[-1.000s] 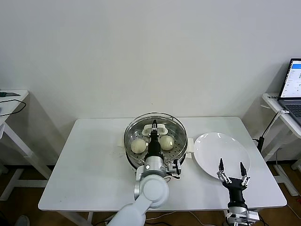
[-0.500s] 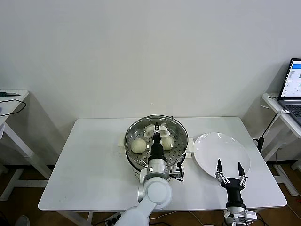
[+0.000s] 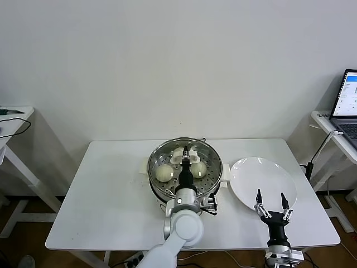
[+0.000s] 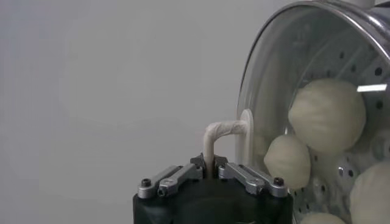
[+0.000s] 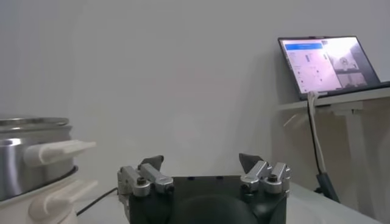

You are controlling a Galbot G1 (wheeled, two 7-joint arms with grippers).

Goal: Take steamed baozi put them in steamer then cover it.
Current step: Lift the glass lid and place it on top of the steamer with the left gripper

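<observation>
The steamer (image 3: 157, 188) stands mid-table, with cream-white baozi (image 3: 163, 173) on its perforated tray. The glass cover (image 3: 209, 158) lies about level over the pot's rim. My left gripper (image 3: 184, 153) is shut on the cover's cream-white handle (image 3: 193, 157). In the left wrist view my left gripper (image 4: 209, 165) clamps the handle (image 4: 223, 129), and three baozi (image 4: 327, 115) show through the glass cover (image 4: 268, 79); part of a fourth shows at the edge. My right gripper (image 3: 271, 201) is open and empty near the table's front edge, and also shows in the right wrist view (image 5: 201, 163).
A flat white plate (image 3: 262, 180) lies right of the steamer, just beyond my right gripper. The white table (image 3: 111, 190) holds everything. A laptop (image 3: 348, 100) stands on a side desk at far right. The steamer's side (image 5: 24, 158) shows in the right wrist view.
The left gripper has kept hold of the cover over the steamer. The right gripper has barely moved.
</observation>
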